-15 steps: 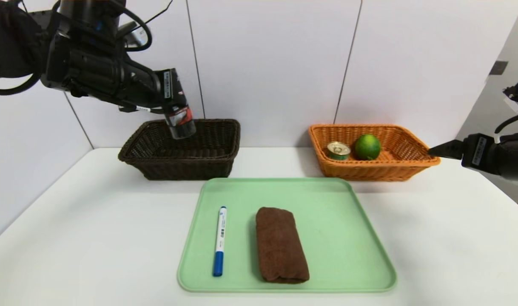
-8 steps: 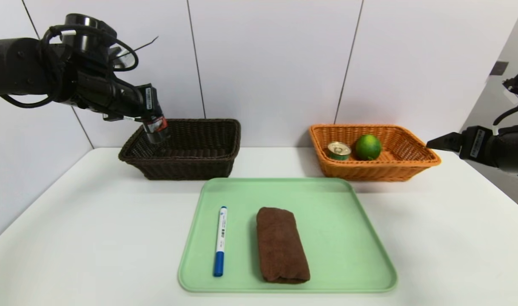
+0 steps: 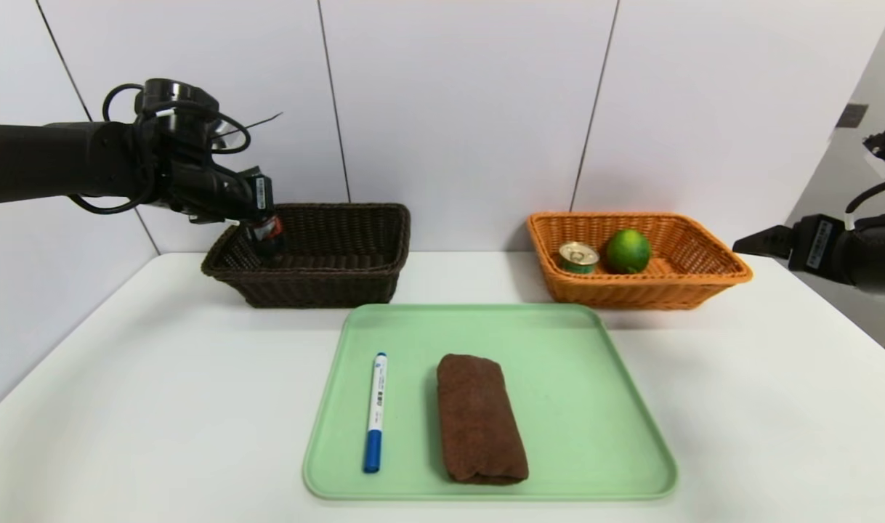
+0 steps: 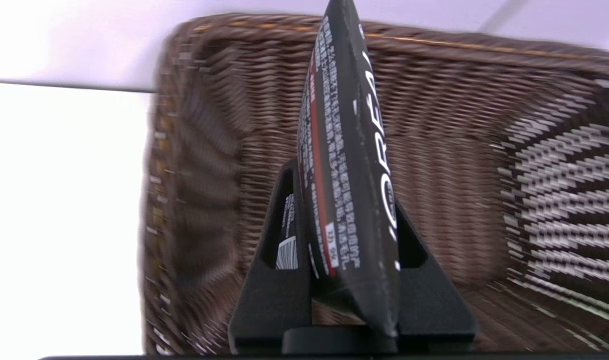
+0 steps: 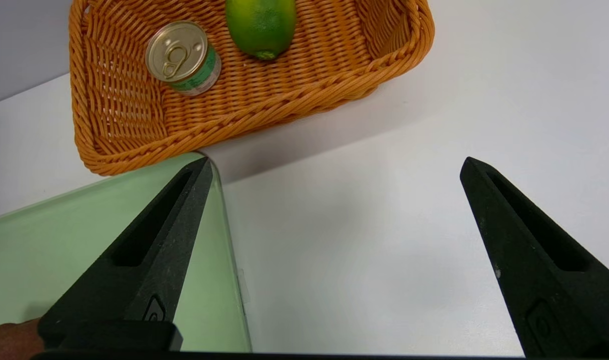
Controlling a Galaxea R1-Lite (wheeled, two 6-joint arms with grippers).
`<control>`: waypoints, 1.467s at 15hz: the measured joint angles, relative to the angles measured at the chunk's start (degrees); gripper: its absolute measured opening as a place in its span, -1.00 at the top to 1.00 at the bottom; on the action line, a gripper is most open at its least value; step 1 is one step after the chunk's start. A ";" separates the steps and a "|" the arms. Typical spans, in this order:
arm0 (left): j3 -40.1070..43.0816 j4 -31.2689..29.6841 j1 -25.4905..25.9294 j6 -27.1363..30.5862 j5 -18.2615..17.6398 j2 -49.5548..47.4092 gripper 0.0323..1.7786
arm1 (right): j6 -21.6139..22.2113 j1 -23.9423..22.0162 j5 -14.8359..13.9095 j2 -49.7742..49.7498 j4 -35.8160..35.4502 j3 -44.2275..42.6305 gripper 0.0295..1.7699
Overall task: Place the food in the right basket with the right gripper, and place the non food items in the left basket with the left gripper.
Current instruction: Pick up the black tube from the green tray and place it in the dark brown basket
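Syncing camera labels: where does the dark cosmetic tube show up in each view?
Head view: dark tube at far left, pinched in the left hand, over the left end of the dark brown basket.
Left wrist view: tube fills the centre, between the hand's fingers.
Right wrist view: not in it.
Shared landmark: the dark brown basket, in head and left wrist views.

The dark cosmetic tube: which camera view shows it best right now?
The left wrist view: the tube fills the frame, lettering readable, clamped by the left gripper over the dark brown basket. The head view shows only a small piece of it. The right wrist view misses it.
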 joint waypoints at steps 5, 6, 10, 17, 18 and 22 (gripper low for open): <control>-0.91 -0.27 0.02 0.52 0.39 2.47 0.66 | -0.44 -0.09 0.02 0.00 0.00 0.00 -0.93; -1.01 -0.20 0.11 0.85 0.39 2.76 0.66 | -0.48 -0.06 0.06 0.00 0.00 0.00 -0.93; -1.10 0.06 -0.01 1.43 0.38 3.24 0.66 | -0.61 -0.09 0.15 0.07 0.00 0.09 -0.93; -0.68 0.28 0.00 1.95 0.49 3.25 0.66 | -14.47 0.09 6.80 2.06 0.41 0.55 -0.93; -0.68 0.28 -0.01 1.95 0.49 3.25 0.66 | -17.48 0.09 7.35 2.50 0.76 0.55 -0.93; -0.80 0.09 -0.04 1.99 0.91 3.47 0.66 | -23.09 0.24 7.16 3.33 0.54 0.74 -0.93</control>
